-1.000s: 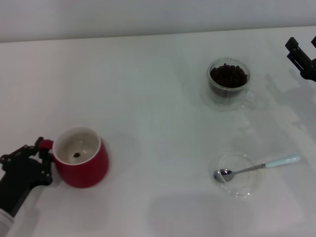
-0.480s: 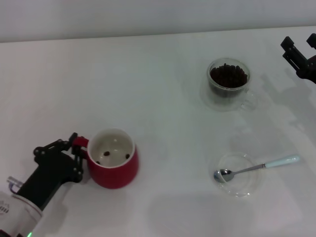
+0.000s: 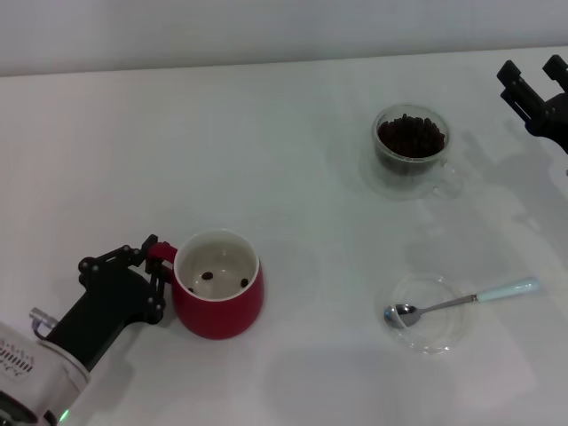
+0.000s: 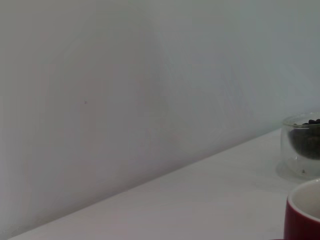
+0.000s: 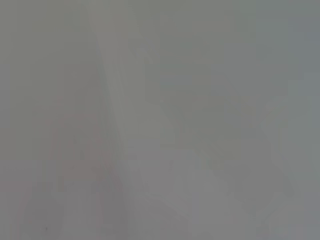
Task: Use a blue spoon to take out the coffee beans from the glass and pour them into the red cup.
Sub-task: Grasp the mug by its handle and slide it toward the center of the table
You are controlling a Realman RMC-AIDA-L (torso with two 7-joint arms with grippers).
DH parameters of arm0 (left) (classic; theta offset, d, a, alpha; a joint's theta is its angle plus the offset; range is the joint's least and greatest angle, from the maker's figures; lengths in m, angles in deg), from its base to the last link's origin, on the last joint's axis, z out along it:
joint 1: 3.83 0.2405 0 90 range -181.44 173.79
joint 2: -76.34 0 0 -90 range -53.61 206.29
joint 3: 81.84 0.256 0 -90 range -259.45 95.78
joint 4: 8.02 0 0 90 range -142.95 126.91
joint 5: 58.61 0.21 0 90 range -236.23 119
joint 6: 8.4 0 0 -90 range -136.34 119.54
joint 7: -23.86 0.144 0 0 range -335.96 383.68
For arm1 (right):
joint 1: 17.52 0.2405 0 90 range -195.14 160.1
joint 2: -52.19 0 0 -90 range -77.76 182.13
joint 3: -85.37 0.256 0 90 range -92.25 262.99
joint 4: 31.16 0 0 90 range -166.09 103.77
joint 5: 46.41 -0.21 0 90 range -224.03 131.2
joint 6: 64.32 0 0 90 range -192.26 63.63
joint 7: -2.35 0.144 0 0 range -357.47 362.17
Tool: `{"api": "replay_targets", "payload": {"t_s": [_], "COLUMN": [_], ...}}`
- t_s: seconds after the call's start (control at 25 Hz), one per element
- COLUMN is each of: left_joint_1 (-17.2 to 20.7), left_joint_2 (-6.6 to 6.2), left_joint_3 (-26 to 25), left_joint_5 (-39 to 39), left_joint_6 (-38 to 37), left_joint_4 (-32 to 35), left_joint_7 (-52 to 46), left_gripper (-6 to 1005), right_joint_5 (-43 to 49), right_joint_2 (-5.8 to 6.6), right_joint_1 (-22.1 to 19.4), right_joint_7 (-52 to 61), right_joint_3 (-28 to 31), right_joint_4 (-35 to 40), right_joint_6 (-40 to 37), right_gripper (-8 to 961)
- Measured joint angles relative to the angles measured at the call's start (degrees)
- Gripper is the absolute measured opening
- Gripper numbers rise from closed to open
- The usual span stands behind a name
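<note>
The red cup (image 3: pixel 217 297) stands at the front left of the table with three coffee beans (image 3: pixel 206 276) in its white inside. My left gripper (image 3: pixel 156 266) is shut on its small red handle. The cup's rim also shows in the left wrist view (image 4: pixel 304 212). The glass (image 3: pixel 410 151), full of dark coffee beans (image 3: pixel 410 135), stands at the far right; it also shows in the left wrist view (image 4: pixel 301 142). The blue spoon (image 3: pixel 461 300) lies at the front right, its metal bowl resting in a shallow clear dish. My right gripper (image 3: pixel 532 82) hangs open and empty beyond the glass, at the right edge.
The shallow clear dish (image 3: pixel 428 350) sits at the front right under the spoon's bowl. The white table (image 3: pixel 293 160) meets a pale wall at the far edge. The right wrist view shows only a pale blank surface.
My left gripper has slid the red cup to the right, toward the table's middle, holding its handle. Two more beans now show inside. My right gripper has drifted slightly farther back.
</note>
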Motion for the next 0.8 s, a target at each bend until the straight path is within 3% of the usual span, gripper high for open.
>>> {"api": "replay_targets", "payload": {"t_s": [0.52, 0.8], "left_joint_1": [-1.31, -0.28], "left_joint_2": [0.01, -0.03], "left_joint_3": [0.06, 0.00], "left_joint_5": [0.20, -0.17], "left_joint_6": [4.07, 3.51], "left_joint_4": [2.00, 2.25], "left_joint_7": [-0.48, -0.48], "left_gripper": [93, 230], "right_joint_5": [0.00, 0.00], "right_joint_2": [0.00, 0.00], "right_joint_1": [0.35, -0.05], "right_joint_7": [0.06, 0.10], "right_joint_3": [0.01, 0.01], "right_joint_4": [0.08, 0.09], "right_joint_6": [-0.07, -0.51], "right_gripper": [815, 815]}}
